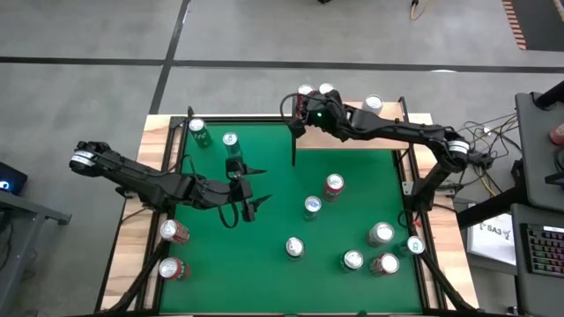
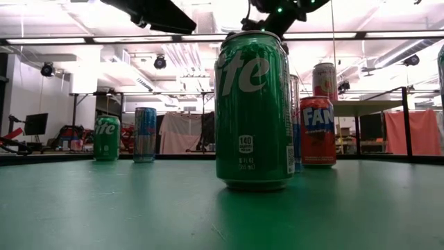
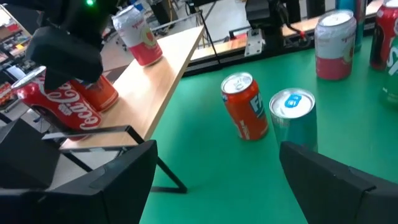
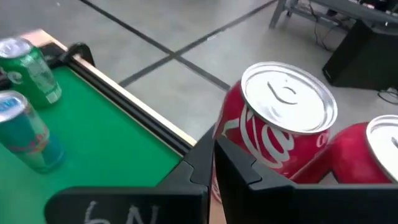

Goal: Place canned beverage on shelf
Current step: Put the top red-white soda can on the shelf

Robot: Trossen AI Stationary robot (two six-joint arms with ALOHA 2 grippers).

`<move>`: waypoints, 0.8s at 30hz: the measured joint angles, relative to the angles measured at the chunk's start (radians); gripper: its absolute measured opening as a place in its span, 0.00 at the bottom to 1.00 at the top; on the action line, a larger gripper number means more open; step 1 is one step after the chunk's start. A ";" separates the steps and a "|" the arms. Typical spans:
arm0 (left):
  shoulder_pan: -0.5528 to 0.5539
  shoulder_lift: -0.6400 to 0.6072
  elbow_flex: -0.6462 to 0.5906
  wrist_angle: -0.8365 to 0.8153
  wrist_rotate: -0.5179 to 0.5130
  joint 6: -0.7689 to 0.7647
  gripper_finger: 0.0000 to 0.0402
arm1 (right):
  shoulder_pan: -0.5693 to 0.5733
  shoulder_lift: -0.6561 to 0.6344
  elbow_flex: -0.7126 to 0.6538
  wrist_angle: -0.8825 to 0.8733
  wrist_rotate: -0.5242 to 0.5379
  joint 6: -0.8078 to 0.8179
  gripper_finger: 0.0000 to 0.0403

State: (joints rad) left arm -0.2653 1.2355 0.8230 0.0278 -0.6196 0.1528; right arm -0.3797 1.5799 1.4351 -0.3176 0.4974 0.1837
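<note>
Two arms in my high view. Right gripper (image 1: 306, 109) sits at about 12 o'clock on the table, over the small light-wood shelf board on black posts (image 3: 163, 68), fingers pressed together against the red Coca-Cola can (image 4: 273, 134), which stands on that board. It's not a real clamp, at most contact. Second red can (image 4: 364, 158) is just beside it, and a pink-red can (image 3: 138, 38) stands farther along the board.

Left gripper (image 1: 243, 188) hovers at about 9 o'clock over the green felt tabletop (image 1: 352, 167), fingers (image 3: 323, 180) spread apart, nothing between them. Ahead of it: an orange Fanta can (image 3: 245, 106) near a teal can with blue top (image 3: 293, 115).

A green Sprite can (image 2: 253, 107) fills the low view.
</note>
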 joint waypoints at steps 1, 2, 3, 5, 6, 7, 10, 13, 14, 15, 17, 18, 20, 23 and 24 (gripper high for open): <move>0.000 -0.001 0.000 -0.006 0.000 -0.006 0.80 | -0.001 0.013 0.011 -0.009 0.002 0.000 0.02; 0.000 -0.001 0.000 -0.010 0.000 -0.010 0.80 | -0.004 0.023 0.022 -0.014 0.003 0.000 0.02; 0.000 0.000 0.000 -0.011 0.000 -0.012 0.80 | -0.007 0.029 0.028 -0.019 0.006 0.000 0.02; 0.000 0.002 0.000 -0.015 0.001 -0.015 0.80 | -0.007 0.043 0.039 -0.025 0.028 -0.001 0.02; 0.000 0.002 -0.001 -0.024 0.001 -0.015 0.80 | -0.009 0.049 0.044 -0.022 0.036 -0.002 0.02; 0.000 0.002 -0.001 -0.029 0.001 -0.015 0.80 | -0.010 0.055 0.046 -0.022 0.043 -0.006 0.02; 0.000 0.003 -0.001 -0.039 0.001 -0.017 0.80 | -0.016 0.063 0.048 -0.023 0.045 -0.018 0.02; 0.000 0.003 -0.001 -0.040 0.001 -0.019 0.80 | -0.019 0.065 0.048 -0.023 0.046 -0.019 0.02; 0.000 0.003 -0.001 -0.040 0.001 -0.019 0.80 | -0.020 0.065 0.048 -0.023 0.047 -0.020 0.02; 0.000 0.003 -0.001 -0.043 0.001 -0.019 0.80 | -0.019 0.065 0.048 -0.021 0.048 -0.025 0.02; 0.000 0.003 -0.001 -0.047 0.001 -0.019 0.80 | -0.019 0.065 0.048 -0.016 0.048 -0.027 0.02; 0.000 0.003 -0.001 -0.047 0.001 -0.019 0.80 | -0.019 0.063 0.048 -0.015 0.048 -0.028 0.02; 0.000 0.003 -0.001 -0.046 0.001 -0.019 0.80 | -0.013 0.059 0.048 -0.015 0.048 -0.029 0.02; 0.000 0.003 -0.001 -0.046 0.001 -0.020 0.80 | 0.010 0.041 0.048 -0.015 0.047 -0.044 0.02; 0.000 0.003 -0.001 -0.046 0.001 -0.023 0.80 | 0.020 0.032 0.048 -0.016 0.045 -0.047 0.02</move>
State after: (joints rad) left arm -0.2653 1.2381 0.8223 -0.0183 -0.6189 0.1300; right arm -0.3597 1.6115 1.4830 -0.3340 0.5426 0.1371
